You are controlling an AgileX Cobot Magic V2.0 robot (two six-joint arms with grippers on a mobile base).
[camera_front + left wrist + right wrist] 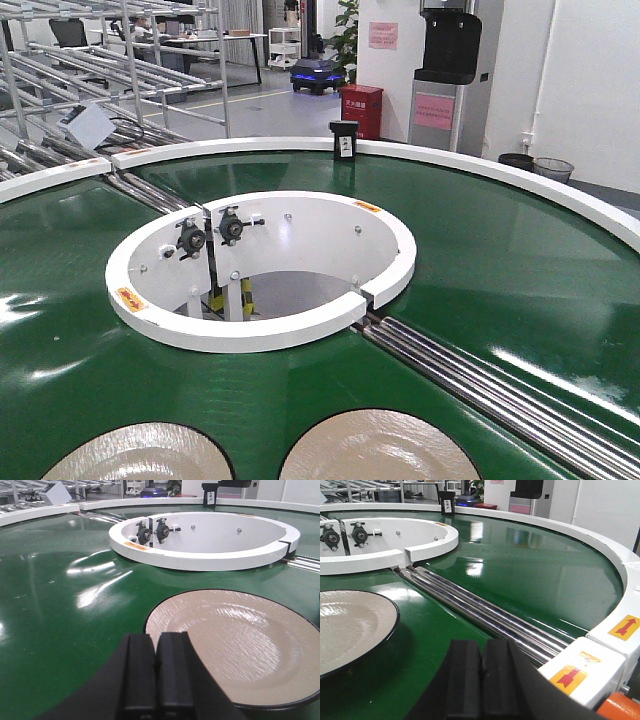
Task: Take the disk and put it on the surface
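Two beige disks with black rims lie flat on the green conveyor belt, a left disk (140,455) and a right disk (380,448), both cut by the front view's bottom edge. In the left wrist view one disk (235,645) lies just ahead and right of my left gripper (156,641), which is shut and empty, its right finger overlapping the disk's near-left rim. My right gripper (481,647) is shut and empty over bare belt, with a disk (350,625) to its left, apart. The dark glossy tabletop surface is out of view. Neither gripper shows in the front view.
A white inner ring (250,335) with two bearing blocks (212,234) rises mid-belt. Steel rollers (485,615) cross the belt diagonally just ahead of the right gripper. The white outer rim (615,630) with arrow stickers runs along the right. A black device (344,139) stands on the far rim.
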